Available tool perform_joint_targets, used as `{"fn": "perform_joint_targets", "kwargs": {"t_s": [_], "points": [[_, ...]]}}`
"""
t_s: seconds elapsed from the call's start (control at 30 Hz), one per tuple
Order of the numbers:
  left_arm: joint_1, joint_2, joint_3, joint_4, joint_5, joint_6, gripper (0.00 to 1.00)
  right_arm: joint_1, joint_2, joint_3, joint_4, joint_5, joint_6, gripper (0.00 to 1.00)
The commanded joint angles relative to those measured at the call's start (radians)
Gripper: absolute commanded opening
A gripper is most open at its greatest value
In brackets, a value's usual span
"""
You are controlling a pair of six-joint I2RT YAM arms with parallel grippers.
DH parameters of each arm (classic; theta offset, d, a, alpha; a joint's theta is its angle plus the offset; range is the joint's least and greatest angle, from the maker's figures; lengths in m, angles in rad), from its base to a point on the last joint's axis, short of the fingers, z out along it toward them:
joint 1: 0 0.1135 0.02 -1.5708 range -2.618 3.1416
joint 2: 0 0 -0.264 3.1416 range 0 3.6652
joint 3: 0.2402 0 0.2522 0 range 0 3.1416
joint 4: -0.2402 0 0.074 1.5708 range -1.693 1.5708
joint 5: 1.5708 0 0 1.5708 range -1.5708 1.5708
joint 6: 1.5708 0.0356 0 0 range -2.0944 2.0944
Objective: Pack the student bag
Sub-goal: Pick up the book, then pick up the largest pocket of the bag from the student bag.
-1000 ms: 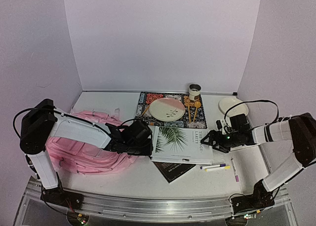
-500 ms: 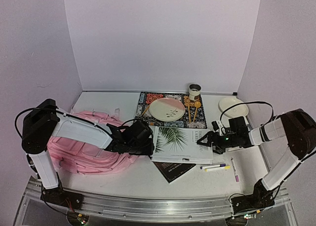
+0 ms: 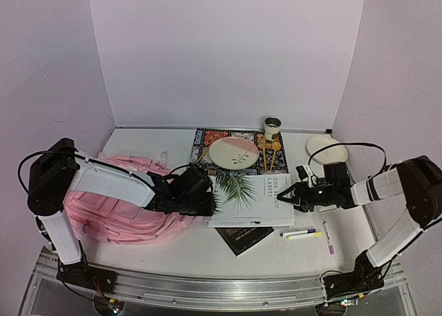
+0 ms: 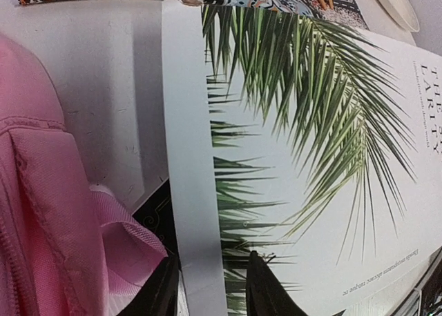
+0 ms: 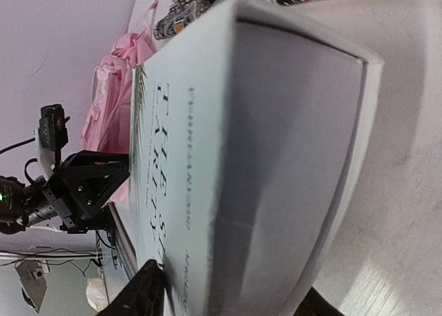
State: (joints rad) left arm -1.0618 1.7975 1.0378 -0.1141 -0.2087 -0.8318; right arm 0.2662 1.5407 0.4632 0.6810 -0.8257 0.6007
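Observation:
The pink student bag (image 3: 117,205) lies flat at the left of the table. A white book with a palm-leaf cover (image 3: 252,199) lies just right of it. My left gripper (image 3: 207,202) is shut on the book's left edge, next to the bag's opening. In the left wrist view the gripper (image 4: 210,288) has a finger on each side of that edge, with the book (image 4: 311,157) and the bag (image 4: 41,192) in sight. My right gripper (image 3: 293,194) is shut on the book's right edge. The right wrist view shows this gripper (image 5: 228,295) round the book (image 5: 228,123), with the bag (image 5: 114,88) beyond.
A black book (image 3: 242,237) lies under the white one. Two markers (image 3: 302,233) and a purple pen (image 3: 327,237) lie at the front right. A patterned placemat (image 3: 204,147) with a plate (image 3: 233,152), a cup (image 3: 272,128) and a white bowl (image 3: 324,148) are behind.
My right gripper has moved left and closed on the book's right edge. The book has shifted a little left towards the bag. The left arm has barely moved.

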Motion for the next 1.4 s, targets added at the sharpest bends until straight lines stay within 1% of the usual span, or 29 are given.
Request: {"fn": "perform_joint_targets", "kwargs": {"t_s": [0.0,0.17,0.27,0.37,0.5,0.67,0.87,1.07,1.2,1.27,1.3,1.37], "points": [[0.002,-0.104,0.019,-0.057,-0.019,0.049,0.38,0.004,-0.090,-0.004,0.028,-0.053,0.022,0.46],[0.002,-0.166,0.054,-0.183,-0.086,0.084,0.49,0.004,-0.165,-0.013,0.027,-0.048,0.060,0.43],[0.002,-0.196,0.074,-0.294,-0.153,0.099,0.55,0.004,-0.201,-0.021,0.028,-0.036,0.089,0.41],[0.002,-0.215,0.088,-0.400,-0.216,0.100,0.60,0.004,-0.234,-0.026,0.028,-0.022,0.115,0.37],[0.002,-0.233,0.100,-0.497,-0.265,0.100,0.65,0.004,-0.270,-0.029,0.028,-0.008,0.147,0.32],[0.002,-0.203,0.123,-0.572,-0.283,0.104,0.69,0.005,-0.307,-0.028,0.028,0.004,0.185,0.28],[0.004,-0.153,0.133,-0.584,-0.281,0.118,0.71,0.005,-0.356,-0.036,0.028,0.024,0.231,0.26],[0.015,-0.100,0.146,-0.587,-0.262,0.131,0.68,0.005,-0.391,-0.043,0.027,0.017,0.257,0.26],[0.016,-0.085,0.152,-0.587,-0.249,0.142,0.63,0.008,-0.407,-0.043,0.026,0.017,0.272,0.26],[0.016,-0.093,0.154,-0.588,-0.248,0.148,0.57,0.012,-0.411,-0.039,0.027,0.019,0.274,0.27],[0.016,-0.099,0.154,-0.589,-0.249,0.150,0.53,0.016,-0.411,-0.036,0.027,0.020,0.276,0.27],[0.017,-0.113,0.156,-0.595,-0.254,0.154,0.40,0.026,-0.410,-0.029,0.028,0.020,0.282,0.27]]}}
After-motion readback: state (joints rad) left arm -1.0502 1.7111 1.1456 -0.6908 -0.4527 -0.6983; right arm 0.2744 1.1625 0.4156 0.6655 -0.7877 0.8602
